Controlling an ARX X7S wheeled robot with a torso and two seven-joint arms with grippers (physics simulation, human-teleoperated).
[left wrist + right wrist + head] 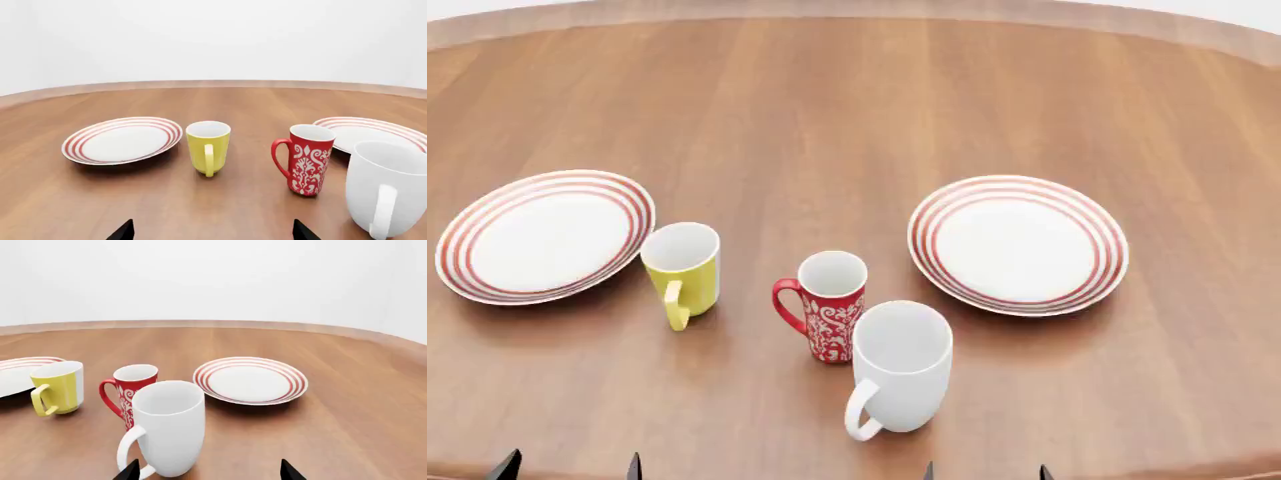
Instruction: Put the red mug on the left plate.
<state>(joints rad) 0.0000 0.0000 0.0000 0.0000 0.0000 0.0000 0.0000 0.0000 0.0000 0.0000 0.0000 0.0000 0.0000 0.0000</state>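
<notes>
On my bench (pixel 827 110), the left plate (pixel 545 236) lies far left, the yellow mug (pixel 682 272) just beside it. The red mug (pixel 827 318) stands mid-bench, the white mug (pixel 897 380) nearer me, the right plate (pixel 1017 243) behind-right.

We see only the fingertips of the robot's body, dark points at the lower edge of each view.

Of the left gripper (pixel 213 233) we see two black fingertips (pixel 124 231); each is a flat, sharp-cornered wedge narrowing to a point, matt and uniform in colour. In the head view the same gripper (pixel 570 468) shows as two small dark slivers, one a little greyer along its edge; the right gripper (pixel 986 471) there is a still smaller pair of the same dark points. In its own wrist view the right gripper (pixel 209 472) shows matching black triangular fingertips (pixel 289 471), plain-faced and hard-edged; the rest of the body lies outside every view.
</notes>
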